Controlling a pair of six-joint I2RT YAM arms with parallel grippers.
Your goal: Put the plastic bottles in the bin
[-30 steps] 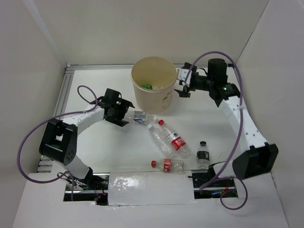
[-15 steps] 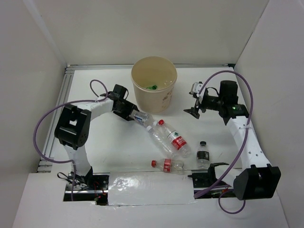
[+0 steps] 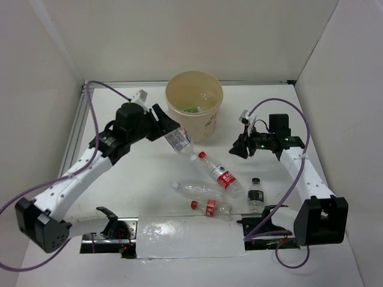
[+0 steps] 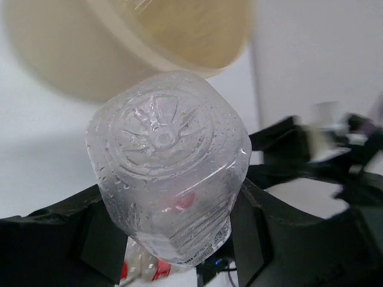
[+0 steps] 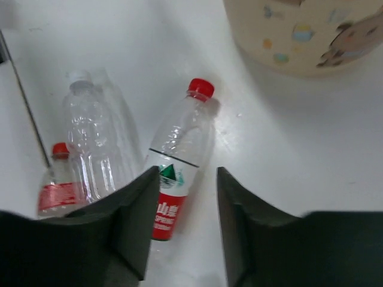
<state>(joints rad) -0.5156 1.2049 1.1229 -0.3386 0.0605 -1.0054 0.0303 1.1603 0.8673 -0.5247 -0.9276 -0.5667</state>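
My left gripper [image 3: 169, 131] is shut on a clear plastic bottle [image 3: 179, 141] and holds it in the air, tilted, just in front of the beige bin [image 3: 194, 95]. In the left wrist view the bottle's ribbed base [image 4: 163, 156] fills the space between the fingers. Something green [image 3: 190, 109] lies inside the bin. On the table lie a red-capped, red-labelled bottle [image 3: 219, 175], a clear bottle [image 3: 194, 189] and a crushed red-capped one [image 3: 210, 207]; a black-capped bottle [image 3: 256, 194] stands upright. My right gripper [image 5: 185, 179] is open and empty, hovering above the red-labelled bottle [image 5: 178, 158].
White walls close the table on the left, back and right. A metal rail [image 3: 78, 128] runs along the left edge. A crinkled plastic sheet [image 3: 188, 236] covers the near edge between the arm bases. Purple cables loop off both arms.
The left arm has closed on the clear bottle and lifted it off the table toward the bin. Another clear bottle has shifted nearer. The right gripper dropped toward the bottles and narrowed.
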